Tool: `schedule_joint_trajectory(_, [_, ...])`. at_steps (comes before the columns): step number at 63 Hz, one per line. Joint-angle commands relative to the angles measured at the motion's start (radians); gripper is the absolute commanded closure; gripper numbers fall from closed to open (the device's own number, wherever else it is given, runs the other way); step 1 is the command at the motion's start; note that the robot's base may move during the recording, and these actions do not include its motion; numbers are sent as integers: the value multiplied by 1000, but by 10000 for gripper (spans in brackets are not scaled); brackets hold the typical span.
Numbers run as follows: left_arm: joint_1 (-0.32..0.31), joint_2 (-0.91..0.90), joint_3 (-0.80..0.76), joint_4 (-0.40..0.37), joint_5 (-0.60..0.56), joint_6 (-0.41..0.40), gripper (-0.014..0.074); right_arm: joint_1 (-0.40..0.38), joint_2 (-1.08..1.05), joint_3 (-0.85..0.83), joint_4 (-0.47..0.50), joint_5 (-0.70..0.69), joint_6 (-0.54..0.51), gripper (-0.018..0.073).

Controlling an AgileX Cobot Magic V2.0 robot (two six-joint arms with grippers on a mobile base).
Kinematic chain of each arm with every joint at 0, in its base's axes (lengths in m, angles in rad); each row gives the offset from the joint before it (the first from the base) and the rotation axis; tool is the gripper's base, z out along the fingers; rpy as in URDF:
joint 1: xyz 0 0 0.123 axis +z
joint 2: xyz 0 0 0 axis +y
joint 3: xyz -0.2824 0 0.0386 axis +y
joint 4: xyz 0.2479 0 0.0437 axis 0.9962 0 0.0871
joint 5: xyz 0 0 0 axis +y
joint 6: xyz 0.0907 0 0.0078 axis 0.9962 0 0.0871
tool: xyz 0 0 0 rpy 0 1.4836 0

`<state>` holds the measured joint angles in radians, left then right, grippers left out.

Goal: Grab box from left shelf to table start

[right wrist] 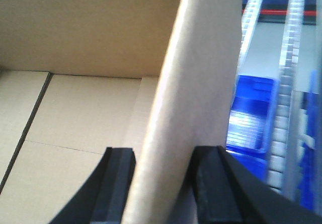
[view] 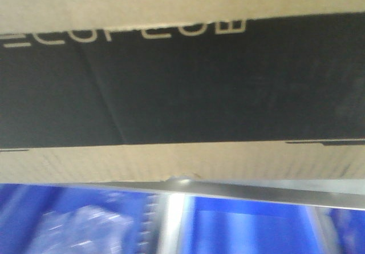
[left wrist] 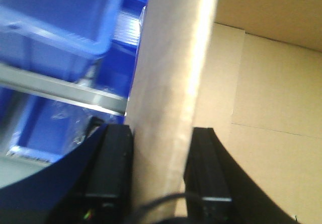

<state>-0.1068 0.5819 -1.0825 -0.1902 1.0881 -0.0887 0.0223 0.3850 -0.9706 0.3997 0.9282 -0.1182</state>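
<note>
The box (view: pixel 188 85) fills the front view, brown cardboard with a wide black panel and pale lettering upside down. A small nick marks its lower edge, just above the left shelf's silver front rail (view: pixel 262 193). In the left wrist view my left gripper (left wrist: pixel 160 133) is shut on the box's upright side wall (left wrist: pixel 171 58), one black finger outside and one inside. In the right wrist view my right gripper (right wrist: pixel 163 153) clamps the opposite wall (right wrist: pixel 201 58) the same way. The box's inside (right wrist: pixel 80 108) looks empty.
Blue plastic bins (view: pixel 251 225) sit under the rail, one holding a clear plastic bag (view: pixel 80 225). More blue bins (left wrist: pixel 55 17) and a grey metal rail (left wrist: pixel 60 90) lie beside the left wall. Roller tracks (right wrist: pixel 292 83) and a blue bin (right wrist: pixel 249 113) flank the right wall.
</note>
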Motion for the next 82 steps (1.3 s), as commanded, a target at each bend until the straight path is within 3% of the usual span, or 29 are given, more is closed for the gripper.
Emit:
schedule_joint_trajectory(1, [-24,-7,-41,-312,-76,73,608,4,17,-32,158,-130,-12,503])
schedule_joint_trajectory(82, [-22,-7,-41,-312,-68,73,608,4,17,-32,158,-127,-12,503])
